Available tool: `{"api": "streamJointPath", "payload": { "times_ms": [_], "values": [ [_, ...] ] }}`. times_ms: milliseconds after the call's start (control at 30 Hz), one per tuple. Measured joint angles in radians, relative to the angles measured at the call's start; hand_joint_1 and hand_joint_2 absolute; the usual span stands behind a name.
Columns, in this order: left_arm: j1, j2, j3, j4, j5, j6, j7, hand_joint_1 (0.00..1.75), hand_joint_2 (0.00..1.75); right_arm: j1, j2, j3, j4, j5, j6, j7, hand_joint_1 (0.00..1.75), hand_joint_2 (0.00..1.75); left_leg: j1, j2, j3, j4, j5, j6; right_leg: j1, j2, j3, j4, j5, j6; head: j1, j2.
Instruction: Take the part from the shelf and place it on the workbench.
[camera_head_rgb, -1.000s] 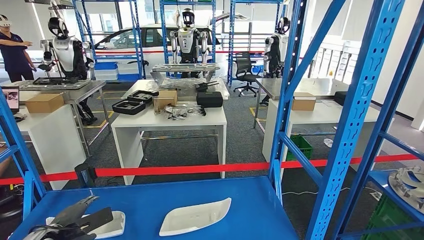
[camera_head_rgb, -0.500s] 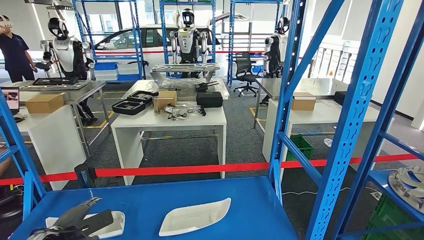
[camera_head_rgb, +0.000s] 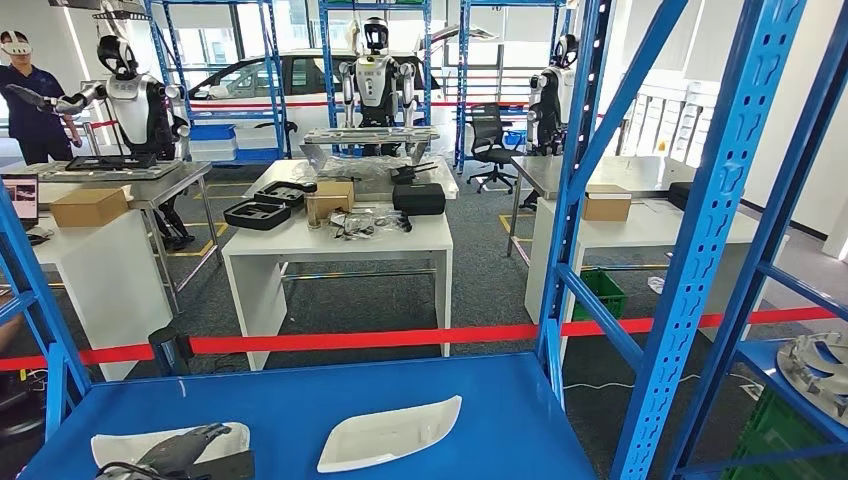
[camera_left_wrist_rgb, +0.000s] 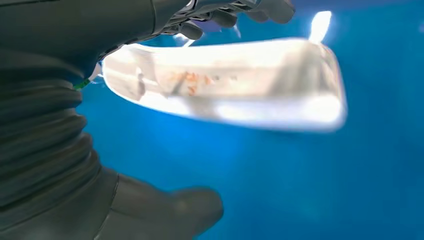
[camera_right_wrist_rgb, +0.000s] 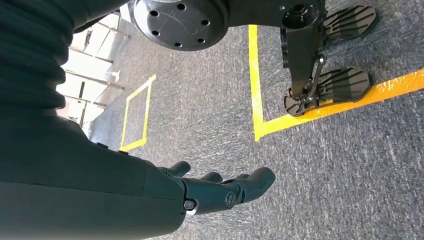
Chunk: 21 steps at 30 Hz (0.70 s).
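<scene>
- Blue shelf (camera_head_rgb: 420, 395): smooth painted metal deck inside perforated blue uprights.
- Left hand (camera_head_rgb: 180, 452), at 7 o'clock, lies over the near white part (camera_head_rgb: 120, 445); in the wrist view its dark fingers (camera_left_wrist_rgb: 220, 12) are open beyond the part's edge, thumb apart, grasp not certain.
- A second white part (camera_head_rgb: 390, 435), glossy and leaf-shaped, lies at 6 o'clock.
- Right hand (camera_right_wrist_rgb: 220, 190) hangs over grey carpet, fingers loosely apart and holding nothing.
- Red tape (camera_head_rgb: 400, 337) crosses beyond; white tables (camera_head_rgb: 340, 240) at 12 o'clock.
</scene>
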Motion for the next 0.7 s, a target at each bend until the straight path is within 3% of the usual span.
{"api": "streamJointPath", "payload": {
  "times_ms": [267, 700],
  "values": [
    [0.008, -0.021, -0.062, 0.002, -0.017, 0.002, 0.008, 1.75, 1.75, 0.000, 0.000, -0.010, 0.000, 0.005, 0.000, 0.001, 0.00, 1.75, 0.000, 0.000, 0.000, 0.000, 0.000, 0.000, 0.000, 0.000, 0.000, 0.000, 0.000, 0.000, 0.000, 0.000],
    [0.008, -0.033, -0.092, -0.001, -0.019, 0.054, 0.027, 1.75, 1.75, 0.000, 0.000, -0.016, 0.000, 0.008, 0.000, -0.002, 0.00, 1.75, 0.000, 0.000, 0.002, 0.000, 0.000, -0.001, 0.000, 0.000, 0.001, 0.000, 0.000, 0.000, 0.000, 0.000]
  ]
}}
